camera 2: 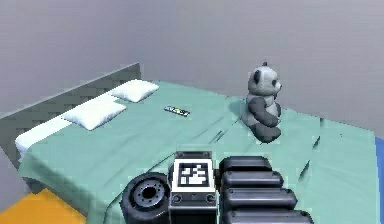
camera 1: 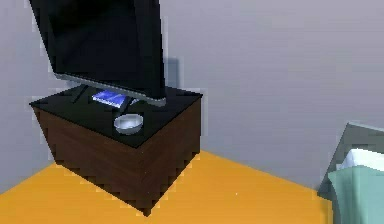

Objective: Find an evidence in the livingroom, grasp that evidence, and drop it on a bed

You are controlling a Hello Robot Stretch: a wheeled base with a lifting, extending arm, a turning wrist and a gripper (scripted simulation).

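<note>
1. In the arm side view, a bed (camera 2: pixel 110 150) with a pale green cover runs from 8 o'clock to 3 o'clock. A grey headboard (camera 2: pixel 60 105) stands along its 10 o'clock side.
2. White pillows (camera 2: pixel 98 112) lie in a row beside the headboard.
3. A black-and-white panda plush (camera 2: pixel 263 100) sits upright on the cover at about 2 o'clock.
4. A small flat dark thing (camera 2: pixel 178 110) lies on the cover near the centre, at the panda's 9 o'clock and well apart from it. It is a TV remote control, and I cannot tell whether it is the evidence.
5. The gripper (camera 2: pixel 149 198) shows as a dark round body at 6 o'clock, beside a white marker square (camera 2: pixel 192 175). Its fingers cannot be made out, so their state and whether it holds anything cannot be told.
6. In the forward view, a dark wooden TV stand (camera 1: pixel 120 150) at 9 o'clock carries a black television (camera 1: pixel 105 45), a blue-screened device (camera 1: pixel 110 98) and a grey bowl (camera 1: pixel 128 124).
7. The floor (camera 1: pixel 230 195) is orange.
</note>
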